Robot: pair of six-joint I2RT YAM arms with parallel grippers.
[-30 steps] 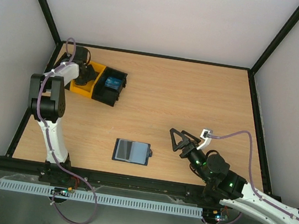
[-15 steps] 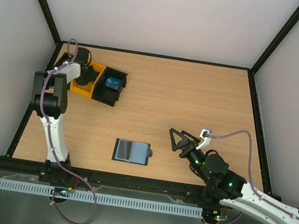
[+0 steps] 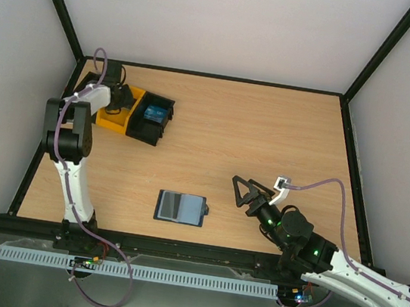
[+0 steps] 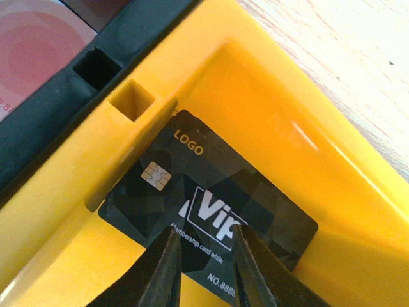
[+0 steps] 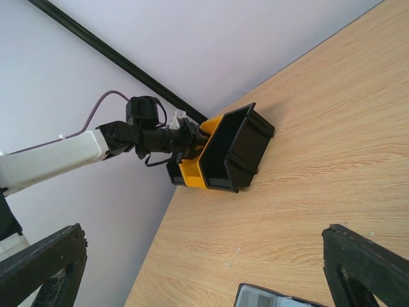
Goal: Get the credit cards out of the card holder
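A: Top view: left gripper reaches into the yellow bin, far left corner; its jaws can't be read from here. The right gripper is spread wide and holds nothing. The card holder lies open on the table, between the arms.

B: Left wrist?

A: The fingers stand narrowly apart and look to pinch nothing. A black card rests in the bin. A pinkish card next door is cut off.

B: Right wrist?

A: The holder's edge, cropped, plus the left arm and the bins.

B: Progress?

A: Partway, I'd say, with at least one card out. Whether any remain inside is too small to tell.
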